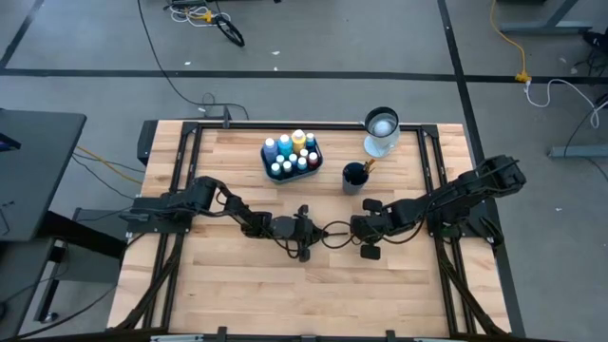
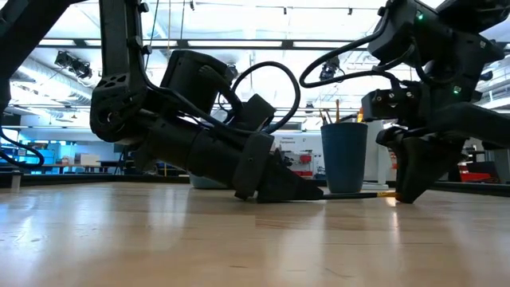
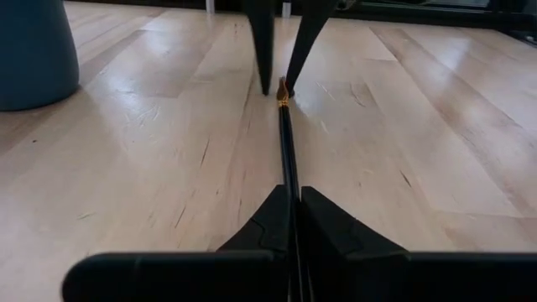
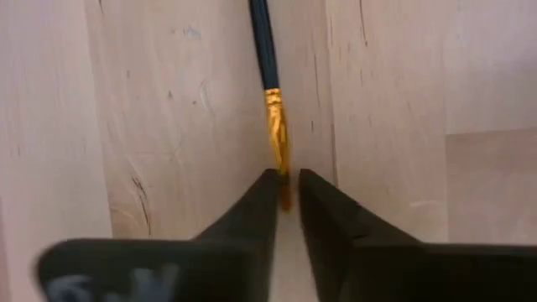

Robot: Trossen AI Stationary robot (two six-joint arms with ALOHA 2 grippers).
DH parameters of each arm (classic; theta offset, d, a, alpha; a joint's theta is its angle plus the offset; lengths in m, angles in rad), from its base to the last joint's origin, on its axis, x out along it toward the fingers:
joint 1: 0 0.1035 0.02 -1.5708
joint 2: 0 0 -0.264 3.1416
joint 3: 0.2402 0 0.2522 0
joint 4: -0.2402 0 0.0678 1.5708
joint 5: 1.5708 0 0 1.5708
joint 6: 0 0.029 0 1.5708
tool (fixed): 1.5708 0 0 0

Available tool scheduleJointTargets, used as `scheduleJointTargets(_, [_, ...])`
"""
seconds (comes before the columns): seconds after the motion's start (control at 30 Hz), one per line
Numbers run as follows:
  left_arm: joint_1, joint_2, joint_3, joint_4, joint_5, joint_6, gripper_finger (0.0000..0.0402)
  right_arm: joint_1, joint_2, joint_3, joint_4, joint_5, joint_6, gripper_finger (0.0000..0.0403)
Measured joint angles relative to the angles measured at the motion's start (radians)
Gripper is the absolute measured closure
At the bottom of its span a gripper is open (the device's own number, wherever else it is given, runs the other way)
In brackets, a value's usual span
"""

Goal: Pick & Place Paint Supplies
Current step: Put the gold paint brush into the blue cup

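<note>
From above, both arms meet low over the middle of the wooden table (image 1: 237,294): the left gripper (image 1: 306,231) and the right gripper (image 1: 361,228) face each other, with a thin brush (image 1: 334,231) lying between them. Toward the far edge stands the teal tray (image 1: 293,171), already holding a cluster of paint bottles (image 1: 292,152); just beside it sits a dark blue cup (image 1: 354,177), and a clear jar (image 1: 382,133) stands behind that. From table height, the brush (image 2: 358,194) lies flat on the wood in front of the cup (image 2: 344,156), its gold collar at the right gripper's (image 2: 414,187) fingertips. The left wrist view shows that arm's fingers (image 3: 268,222) pressed together on the brush handle (image 3: 288,151), with the other gripper's two fingers straddling the far tip. The right wrist view shows its own fingers (image 4: 256,210) a narrow gap apart, the bristle end (image 4: 278,134) lying between them — whether they touch it cannot be told. Judgement: the brush is light, stiff and slim, likely to pivot or slip if pinched at the tip; the collar or handle is the safer hold. Open board lies all around the grippers; the cup and tray stand near enough on the far side to need care — the table edges are well apart.
</note>
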Motion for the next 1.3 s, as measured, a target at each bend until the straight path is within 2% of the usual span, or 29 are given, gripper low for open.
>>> scheduleJointTargets(0.13, [0.001, 0.0, 0.0, -0.003, -0.003, -0.002, 0.038, 0.0, 0.0, 0.001, -0.002, 0.001, -0.012, 0.0391])
scheduleJointTargets(0.37, [0.0, -0.001, 0.0, 0.001, -0.004, 0.001, 0.0373, 0.0, -0.004, 0.004, -0.009, -0.004, -0.041, 0.0396])
scheduleJointTargets(0.57, [0.0, -0.071, -0.004, -0.045, -0.032, 0.043, 0.033, 0.0, -0.009, 0.091, -0.126, 0.012, -0.103, 0.0399])
scheduleJointTargets(0.8, [0.006, -0.291, -0.003, -0.292, -0.16, 0.146, 0.027, 0.001, -0.012, 0.339, -0.466, 0.066, -0.131, 0.0402])
scheduleJointTargets(0.93, [0.026, -0.442, -0.004, -0.461, -0.163, 0.154, 0.0248, 0.001, -0.013, 0.481, -0.637, 0.122, -0.164, 0.0402])
scheduleJointTargets(1.07, [0.037, -0.578, -0.004, -0.584, -0.178, 0.175, 0.0238, 0.002, -0.013, 0.619, -0.842, 0.221, -0.191, 0.0402])
scheduleJointTargets(1.3, [0.038, -0.808, -0.002, -0.762, -0.195, 0.184, 0.0245, 0.0, -0.014, 0.841, -1.171, 0.381, -0.287, 0.0403])
